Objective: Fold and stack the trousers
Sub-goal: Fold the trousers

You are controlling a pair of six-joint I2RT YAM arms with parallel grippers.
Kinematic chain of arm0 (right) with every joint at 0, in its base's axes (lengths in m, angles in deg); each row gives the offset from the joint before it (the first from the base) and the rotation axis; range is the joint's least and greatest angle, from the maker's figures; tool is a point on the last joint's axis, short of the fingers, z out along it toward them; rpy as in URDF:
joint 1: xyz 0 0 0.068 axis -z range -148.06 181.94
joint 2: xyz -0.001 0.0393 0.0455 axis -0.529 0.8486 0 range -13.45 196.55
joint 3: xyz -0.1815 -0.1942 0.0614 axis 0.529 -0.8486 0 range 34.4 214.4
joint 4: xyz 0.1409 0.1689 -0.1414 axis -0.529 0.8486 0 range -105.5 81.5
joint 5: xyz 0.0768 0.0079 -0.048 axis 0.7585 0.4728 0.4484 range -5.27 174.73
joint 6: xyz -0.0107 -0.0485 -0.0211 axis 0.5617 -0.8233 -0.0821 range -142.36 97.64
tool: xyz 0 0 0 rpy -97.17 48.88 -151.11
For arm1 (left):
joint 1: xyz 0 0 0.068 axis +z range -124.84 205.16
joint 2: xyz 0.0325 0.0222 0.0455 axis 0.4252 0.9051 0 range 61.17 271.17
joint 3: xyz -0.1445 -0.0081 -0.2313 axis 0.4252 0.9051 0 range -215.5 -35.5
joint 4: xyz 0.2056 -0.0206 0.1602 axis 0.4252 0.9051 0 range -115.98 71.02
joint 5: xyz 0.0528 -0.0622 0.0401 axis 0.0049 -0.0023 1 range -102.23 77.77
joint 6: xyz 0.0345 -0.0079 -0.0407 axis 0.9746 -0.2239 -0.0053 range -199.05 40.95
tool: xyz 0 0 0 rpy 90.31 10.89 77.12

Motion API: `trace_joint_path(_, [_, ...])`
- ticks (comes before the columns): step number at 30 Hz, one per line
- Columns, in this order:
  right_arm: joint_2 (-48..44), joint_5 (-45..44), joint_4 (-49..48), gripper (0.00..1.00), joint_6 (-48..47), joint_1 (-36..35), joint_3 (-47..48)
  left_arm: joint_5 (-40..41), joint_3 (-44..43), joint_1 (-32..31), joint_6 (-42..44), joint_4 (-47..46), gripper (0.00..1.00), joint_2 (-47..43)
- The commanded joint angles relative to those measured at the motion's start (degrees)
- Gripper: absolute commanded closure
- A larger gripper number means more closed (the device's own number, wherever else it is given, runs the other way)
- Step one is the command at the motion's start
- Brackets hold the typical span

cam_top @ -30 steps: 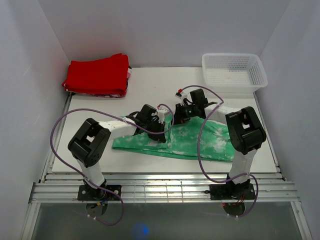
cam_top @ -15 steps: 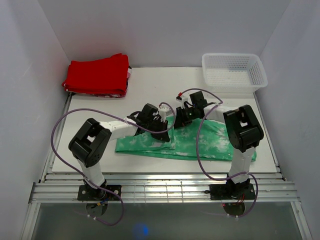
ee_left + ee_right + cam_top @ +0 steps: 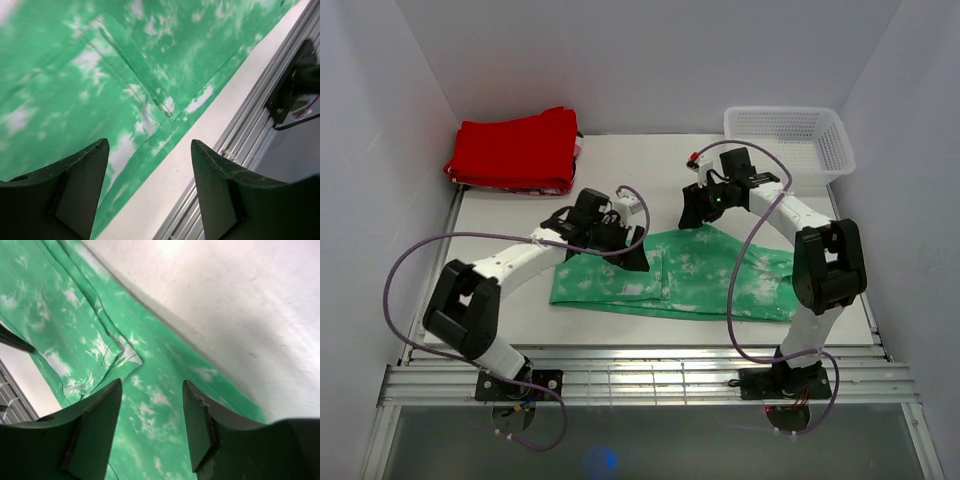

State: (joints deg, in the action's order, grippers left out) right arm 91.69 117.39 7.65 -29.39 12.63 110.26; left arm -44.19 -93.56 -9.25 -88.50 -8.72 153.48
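Note:
The green tie-dye trousers (image 3: 705,285) lie folded into a long flat band across the front of the table. My left gripper (image 3: 628,256) hovers over their left part with its jaws open and nothing between them. In the left wrist view a pocket seam and the near hem of the trousers (image 3: 75,75) show below the left gripper (image 3: 148,145). My right gripper (image 3: 692,214) hangs open above the far edge of the trousers. In its wrist view the right gripper (image 3: 151,385) is empty over a folded corner of the trousers (image 3: 75,330).
A folded red garment (image 3: 515,150) lies at the back left corner. A white mesh basket (image 3: 788,140) stands at the back right. Metal rails (image 3: 650,370) run along the table's near edge, just beyond the trousers' hem.
Both grippers have gone from shut on the cloth to open and have let it go. Both arms have lifted and drawn toward the back. The trousers have settled flatter.

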Motion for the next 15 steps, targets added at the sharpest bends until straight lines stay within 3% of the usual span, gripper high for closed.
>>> trace_joint_path(1, [-5.8,-1.3,10.7,0.37,-9.5,3.0,5.5,-3.6,-3.7,7.4,4.4,10.2,0.22,-10.8])
trace_joint_path(2, [-7.0,-1.5,13.5,0.33,-10.5,4.0,5.4,-4.4,-3.4,10.0,5.7,15.0,0.2,-12.2])
trace_joint_path(3, [-8.2,-1.6,14.4,0.31,-11.2,6.3,4.5,-5.4,-2.9,16.9,7.8,17.9,0.2,-14.2])
trace_joint_path(5, [-12.0,-1.1,17.9,0.27,-13.4,9.5,3.2,-9.9,-1.5,25.5,16.9,25.5,0.2,-15.7])
trace_joint_path(6, [-13.0,-1.1,19.5,0.26,-14.3,13.1,2.7,-11.8,-0.1,34.5,20.1,28.0,0.2,-16.8])
trace_joint_path(7, [-14.8,-0.7,21.0,0.22,-16.5,15.0,2.4,-14.2,0.2,39.7,27.5,30.3,0.2,-16.9])
trace_joint_path(9, [-16.7,-0.5,26.6,0.19,-19.1,21.7,2.2,-14.7,1.0,49.6,33.5,36.5,0.19,-15.8])
trace_joint_path(12, [-18.4,0.1,33.0,0.17,-24.6,30.2,1.3,-20.3,-1.6,61.1,43.5,44.6,0.19,-10.2])
trace_joint_path(15, [-18.9,0.3,37.5,0.17,-29.9,38.3,-0.4,-26.1,-4.5,65.5,53.3,53.8,0.21,2.5])
